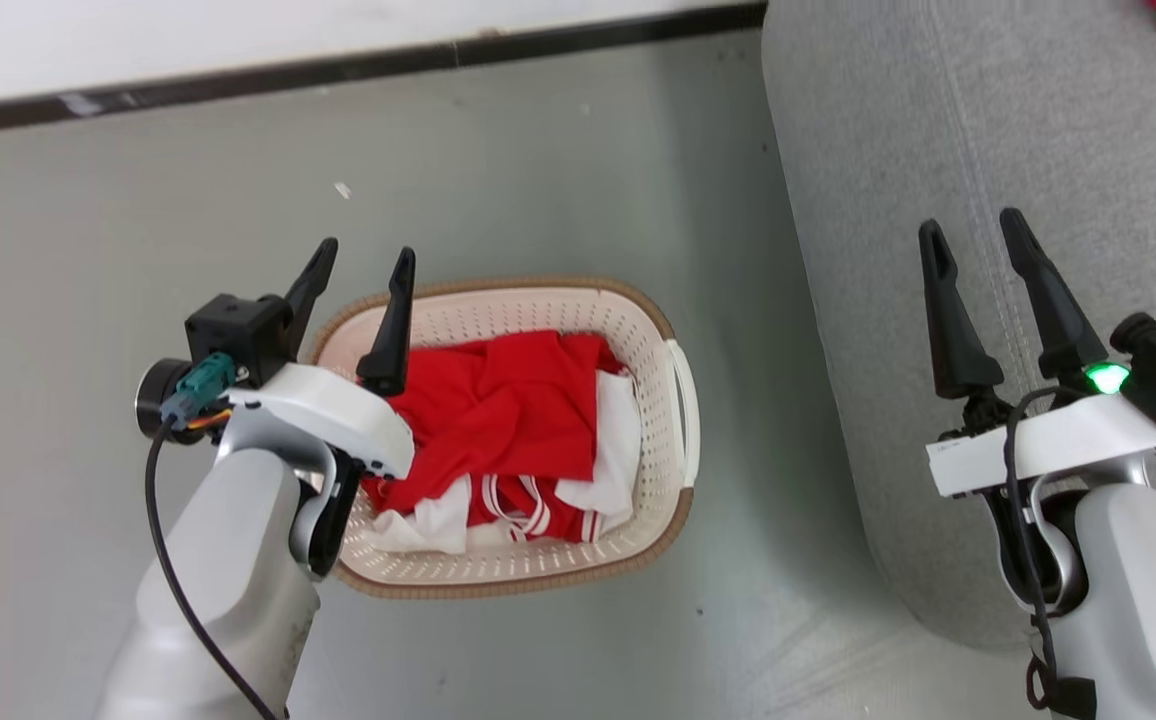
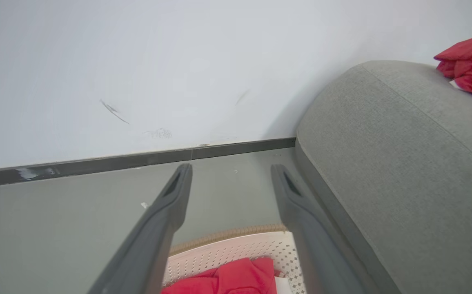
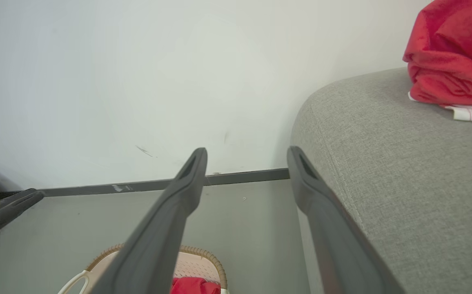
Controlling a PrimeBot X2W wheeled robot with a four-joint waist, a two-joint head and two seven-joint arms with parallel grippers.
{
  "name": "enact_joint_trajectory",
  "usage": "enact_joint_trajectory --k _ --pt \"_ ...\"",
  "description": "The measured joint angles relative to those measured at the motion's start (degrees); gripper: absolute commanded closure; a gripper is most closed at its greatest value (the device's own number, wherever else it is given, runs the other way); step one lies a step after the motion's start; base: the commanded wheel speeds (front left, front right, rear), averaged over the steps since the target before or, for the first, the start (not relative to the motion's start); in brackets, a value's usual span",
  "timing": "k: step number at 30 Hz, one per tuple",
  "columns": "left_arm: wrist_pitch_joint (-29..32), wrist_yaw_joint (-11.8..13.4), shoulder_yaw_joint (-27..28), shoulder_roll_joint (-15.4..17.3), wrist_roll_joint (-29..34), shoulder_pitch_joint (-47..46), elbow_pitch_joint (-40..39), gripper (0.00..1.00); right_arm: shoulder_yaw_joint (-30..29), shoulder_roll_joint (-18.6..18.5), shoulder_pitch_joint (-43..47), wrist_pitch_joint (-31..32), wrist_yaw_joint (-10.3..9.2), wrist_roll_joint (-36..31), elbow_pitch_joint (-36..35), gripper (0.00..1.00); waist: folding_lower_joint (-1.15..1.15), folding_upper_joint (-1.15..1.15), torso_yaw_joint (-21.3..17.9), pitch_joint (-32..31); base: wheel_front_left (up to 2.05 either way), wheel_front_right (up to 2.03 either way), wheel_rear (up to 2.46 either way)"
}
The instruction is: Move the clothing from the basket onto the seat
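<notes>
Clothing (image 1: pixel 503 415): red, white panels, striped trim, crumpled in basket (image 1: pixel 654 400) under my left gripper (image 1: pixel 366 255); it and right gripper (image 1: pixel 971 222) gape empty.

We see the cream perforated basket (image 1: pixel 653 420), brown-rimmed, standing upright on the floor (image 1: pixel 538 180) just beside the grey seat (image 1: pixel 898 150). Crumpled red-and-white clothing (image 1: pixel 508 420) with striped trim lies inside it, and another bunched red garment (image 3: pixel 450 61) rests on the seat.

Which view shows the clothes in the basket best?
The head view: the clothes lie in plain sight inside the basket. The left wrist view catches a red fold at its bottom edge, the right wrist view a smaller red scrap.
</notes>
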Motion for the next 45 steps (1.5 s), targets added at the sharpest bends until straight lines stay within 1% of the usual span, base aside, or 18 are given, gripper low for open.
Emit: enact_joint_trajectory --k 19,35,45 --pt "0.0 0.3 4.1 0.0 -0.5 11.3 -7.9 0.00 -1.9 0.1 7.2 0.0 0.00 -1.6 1.9 0.00 0.00 0.00 3.8 -12.4 0.00 0.00 0.00" --pt "0.0 0.2 4.4 0.0 -1.1 19.5 -9.5 0.00 -2.4 0.2 13.7 0.0 0.00 -2.3 3.1 0.00 0.00 0.00 6.0 -21.1 0.00 0.00 0.00" --pt "0.0 0.2 4.2 0.0 -1.6 23.4 -10.2 0.00 -2.6 0.3 17.6 0.0 0.00 -3.2 3.2 0.00 0.00 0.00 6.9 -25.4 0.00 0.00 0.00"
